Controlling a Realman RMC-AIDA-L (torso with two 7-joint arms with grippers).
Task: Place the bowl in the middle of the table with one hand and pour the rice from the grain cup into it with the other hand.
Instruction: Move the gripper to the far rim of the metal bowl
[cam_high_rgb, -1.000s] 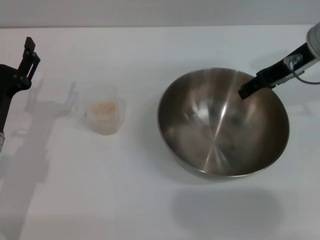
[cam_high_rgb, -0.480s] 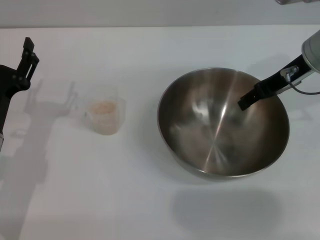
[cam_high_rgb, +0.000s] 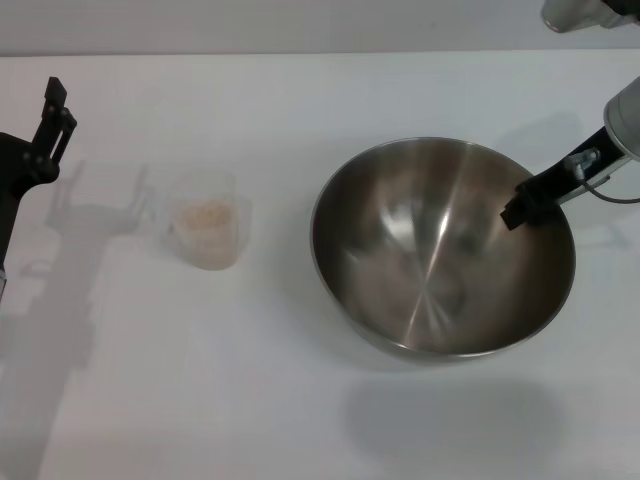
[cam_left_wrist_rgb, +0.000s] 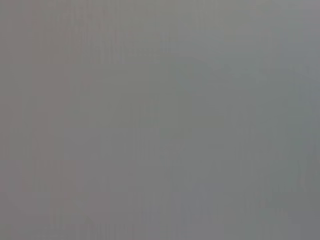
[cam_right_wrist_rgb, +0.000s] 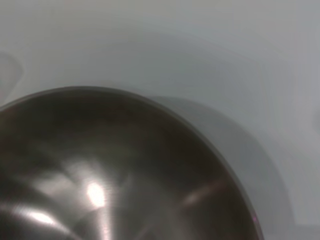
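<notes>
From the head camera, my right gripper (cam_high_rgb: 522, 208) reaches in from the table's (cam_high_rgb: 300, 400) right edge, its tip over the bowl's (cam_high_rgb: 442, 250) right rim; whether it pinches the rim I cannot tell. The bowl sits right of centre. The cup (cam_high_rgb: 208, 222) with rice (cam_high_rgb: 207, 214) stands left of centre. My left gripper (cam_high_rgb: 52, 125) hangs at the left edge, jaws unreadable.

My left wrist camera shows plain grey.

My right wrist camera shows the bowl's rim (cam_right_wrist_rgb: 150, 102) and shiny inside on the table (cam_right_wrist_rgb: 175, 45).

A plain white bench (cam_high_rgb: 300, 400) fills nearly the whole head view. Along its far edge runs a grey wall (cam_high_rgb: 300, 25). Soft shadows fall on the bench's left and near sides.
</notes>
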